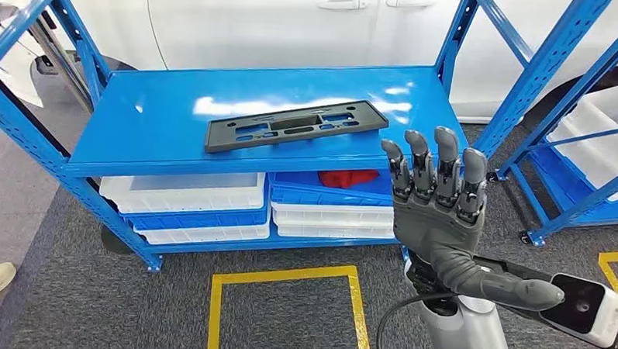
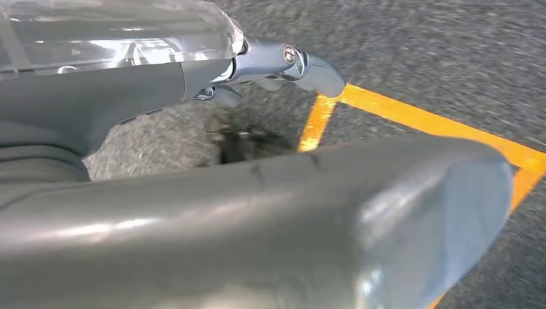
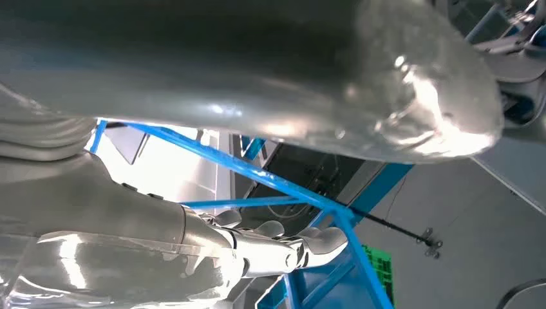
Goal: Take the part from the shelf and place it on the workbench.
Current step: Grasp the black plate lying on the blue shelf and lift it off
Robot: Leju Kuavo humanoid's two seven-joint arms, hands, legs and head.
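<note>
White and blue trays (image 1: 189, 193) sat stacked on lower shelf; one blue tray (image 1: 329, 189) held red item (image 1: 349, 177). Black part (image 1: 296, 127) lay flat on blue shelf top (image 1: 153, 115), untouched. Right hand (image 1: 436, 214) was raised in front of shelf, fingers straight and spread, holding nothing. Left hand (image 2: 270, 219) hung over grey carpet (image 1: 77, 290) with yellow tape (image 2: 412, 116); finger state unclear. White car (image 1: 295, 26) stood behind.

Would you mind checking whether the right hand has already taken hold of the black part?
No, the right hand is raised with fingers apart, holding nothing, while the black part lies flat on the blue shelf.
</note>
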